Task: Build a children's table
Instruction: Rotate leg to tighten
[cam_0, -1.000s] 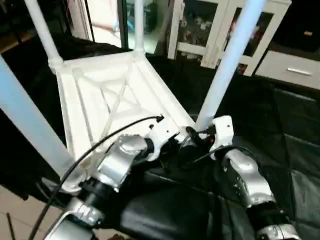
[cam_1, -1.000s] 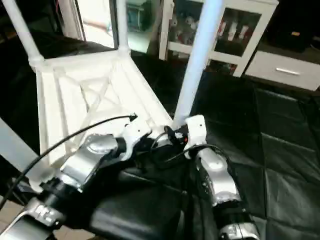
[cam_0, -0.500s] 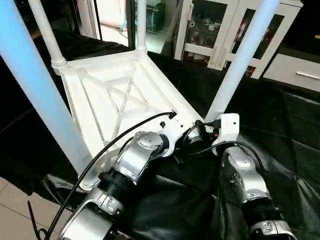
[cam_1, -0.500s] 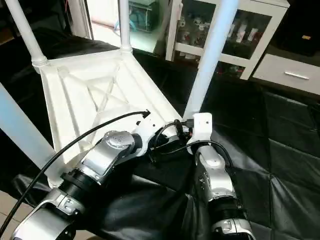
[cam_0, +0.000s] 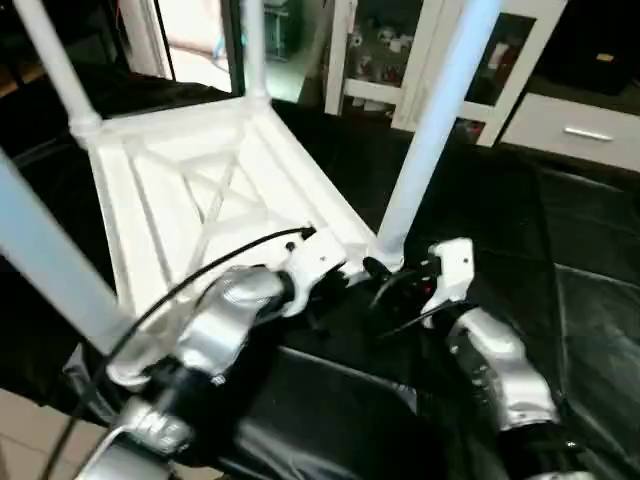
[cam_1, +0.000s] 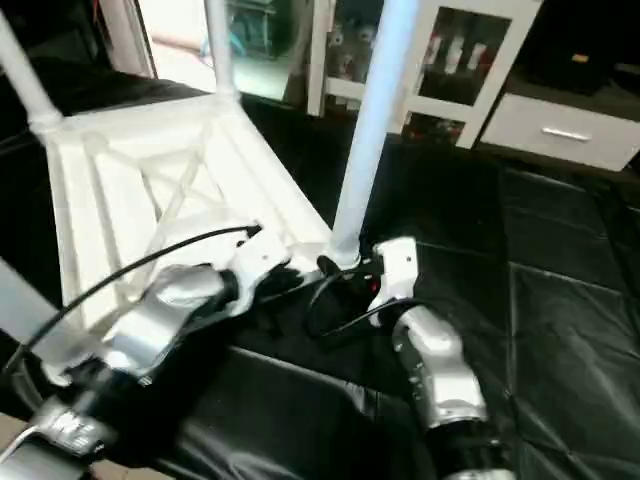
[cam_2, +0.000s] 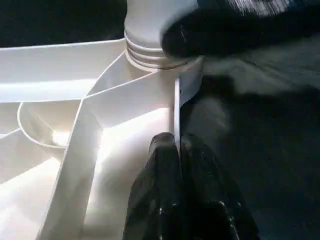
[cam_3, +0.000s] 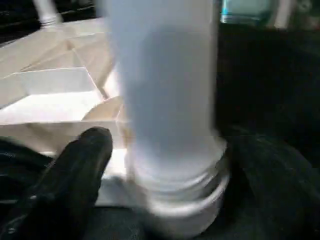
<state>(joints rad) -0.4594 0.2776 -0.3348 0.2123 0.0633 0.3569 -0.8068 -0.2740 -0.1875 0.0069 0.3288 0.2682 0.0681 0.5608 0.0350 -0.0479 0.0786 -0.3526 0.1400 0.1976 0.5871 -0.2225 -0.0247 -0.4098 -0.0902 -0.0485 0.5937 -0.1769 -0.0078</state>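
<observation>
The children's table (cam_0: 200, 190) lies upside down on the black sheet, with its X-ribbed underside up and its white legs standing upright. My left gripper (cam_2: 175, 145) is shut on the thin raised rim beside the near right corner socket. My right gripper (cam_0: 388, 276) is at the foot of the near right leg (cam_0: 430, 130). It is open, with its fingers on either side of the ribbed collar. One black finger (cam_3: 80, 165) stands just off the leg (cam_3: 165, 100). The other finger (cam_2: 225, 35) shows beside the collar in the left wrist view.
White cabinets with glass doors (cam_0: 390, 60) and a white drawer front (cam_0: 585, 130) stand behind the work table (cam_0: 560, 250). A black cable (cam_0: 200, 280) runs along my left forearm. The table's near edge and the floor (cam_0: 25, 430) are at the lower left.
The whole picture has shifted and tilted with the camera. Both grippers stay at the near right corner. The right wrist sits slightly further back from the leg's foot.
</observation>
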